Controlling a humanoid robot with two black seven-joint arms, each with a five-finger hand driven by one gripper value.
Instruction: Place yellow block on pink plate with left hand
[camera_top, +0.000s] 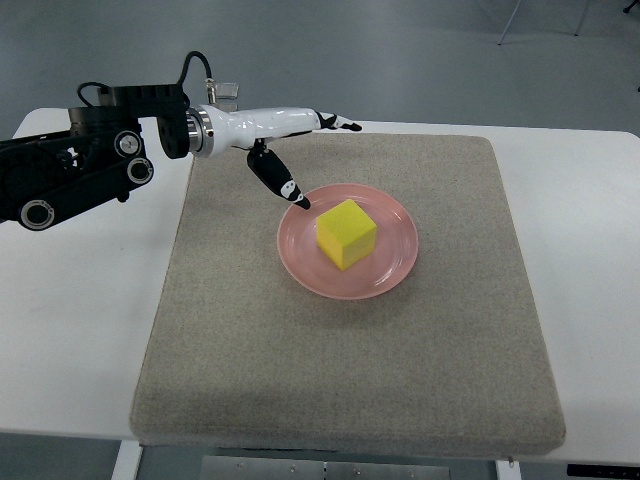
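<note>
Yellow block (346, 233) on pink plate (395, 268), just right of left hand (285, 150), fingers spread, empty.

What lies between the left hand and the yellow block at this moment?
Only a bare strip of the pink plate, seen in the top view. The left hand is open, its thumb tip over the plate's rim, apart from the yellow block resting on the plate.

A white worktop (80, 330) fills most of the view, with a rectangular grey-beige felt mat (400, 380) laid across its middle. Beyond its far edge lies a smooth, dull grey-blue floor (400, 50) under even, soft light. Thin pale furniture legs (510, 22) stand on that floor at the top right.
</note>
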